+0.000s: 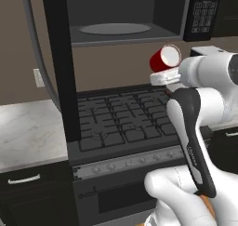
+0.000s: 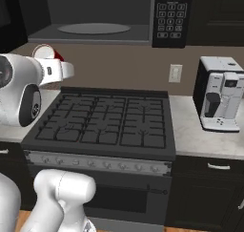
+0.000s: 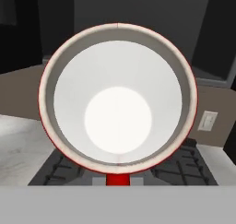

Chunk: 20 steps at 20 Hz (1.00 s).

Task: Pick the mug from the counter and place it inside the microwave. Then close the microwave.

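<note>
The red mug [image 1: 165, 58] [image 2: 46, 52] hangs tilted in the air in front of the stove, well short of the microwave [image 1: 172, 11] [image 2: 43, 11]. My gripper [image 1: 162, 71] [image 2: 53, 60] is shut on it from below. In the hand view the mug's white inside [image 3: 118, 98] faces the camera, with the red handle at the bottom, and it hides the fingertips. The microwave's door [image 1: 58, 57] stands open to the left. Its grey turntable plate [image 1: 115, 29] [image 2: 94, 28] lies bare. The marbled counter [image 1: 28, 127] [image 2: 200, 131] flanks the stove.
A black gas stove [image 1: 125, 120] [image 2: 105, 121] lies beyond the hand. The microwave's keypad panel [image 1: 204, 11] [image 2: 170, 11] is on its right side. A white-and-black coffee machine [image 2: 219, 92] stands on the right counter by a wall outlet [image 2: 176, 73].
</note>
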Tool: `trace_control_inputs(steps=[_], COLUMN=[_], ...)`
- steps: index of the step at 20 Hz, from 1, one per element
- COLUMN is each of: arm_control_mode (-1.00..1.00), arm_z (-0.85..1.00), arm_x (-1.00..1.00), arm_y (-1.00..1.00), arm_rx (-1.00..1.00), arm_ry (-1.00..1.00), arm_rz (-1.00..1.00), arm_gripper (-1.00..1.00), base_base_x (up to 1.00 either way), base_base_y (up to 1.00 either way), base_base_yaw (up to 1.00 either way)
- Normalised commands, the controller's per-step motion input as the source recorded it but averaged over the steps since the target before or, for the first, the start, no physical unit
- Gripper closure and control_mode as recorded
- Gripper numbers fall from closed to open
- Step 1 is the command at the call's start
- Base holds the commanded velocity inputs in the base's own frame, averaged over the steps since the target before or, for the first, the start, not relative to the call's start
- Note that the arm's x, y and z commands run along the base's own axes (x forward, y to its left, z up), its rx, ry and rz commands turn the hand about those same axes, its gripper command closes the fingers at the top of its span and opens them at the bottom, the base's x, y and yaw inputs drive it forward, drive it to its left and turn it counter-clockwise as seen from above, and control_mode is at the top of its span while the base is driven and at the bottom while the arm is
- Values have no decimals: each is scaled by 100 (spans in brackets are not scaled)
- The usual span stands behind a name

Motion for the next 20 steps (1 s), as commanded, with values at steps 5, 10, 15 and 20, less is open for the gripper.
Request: trace_control_inputs(steps=[5, 10, 15, 20], arm_control_mode=[-100, -100, -100, -100], arm_z=[61, 26, 14, 1], arm_x=[-23, 0, 20, 56], arm_y=[0, 0, 0, 0], arm_rx=[0, 0, 0, 0], arm_ry=[0, 0, -2, -11], arm_rz=[0, 0, 0, 0], arm_gripper=[100, 100, 100, 100], base_base_x=[0, 0, 0, 0], base_base_y=[0, 0, 0, 0], base_base_yaw=[0, 0, 0, 0])
